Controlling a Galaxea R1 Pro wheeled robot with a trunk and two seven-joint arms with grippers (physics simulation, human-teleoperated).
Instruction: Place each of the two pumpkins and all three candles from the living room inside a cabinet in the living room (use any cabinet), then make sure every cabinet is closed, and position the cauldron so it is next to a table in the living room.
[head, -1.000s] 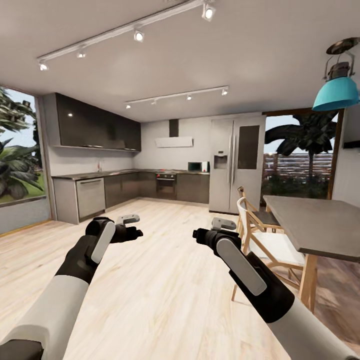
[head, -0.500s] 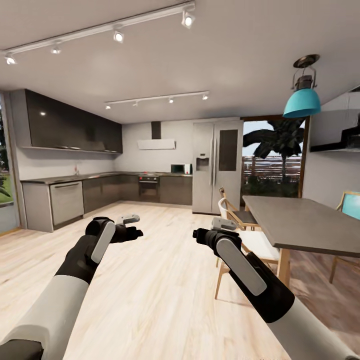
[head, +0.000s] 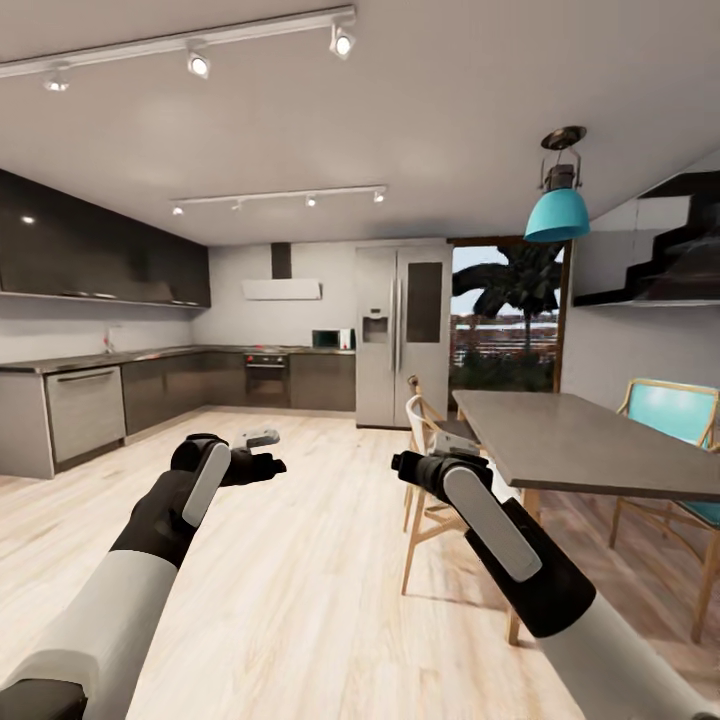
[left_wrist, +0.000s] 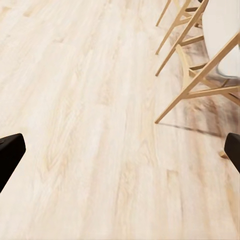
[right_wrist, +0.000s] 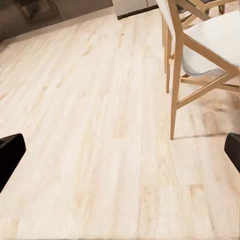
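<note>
Kitchen counters (head: 100, 385) line the far left wall, with a fridge (head: 395, 335) at the back and pale wood floor (head: 300, 560) between. Left gripper (head: 262, 452) hovers over bare floor, fingers spread wide, holding nothing. Right gripper (head: 425, 462) matches it, wide apart and empty, just beside a wooden chair (head: 425, 470) at the near corner of a grey table (head: 575, 445). Pumpkins, candles, cabinet and cauldron lie somewhere out of frame, so their direction from either arm cannot be judged.
</note>
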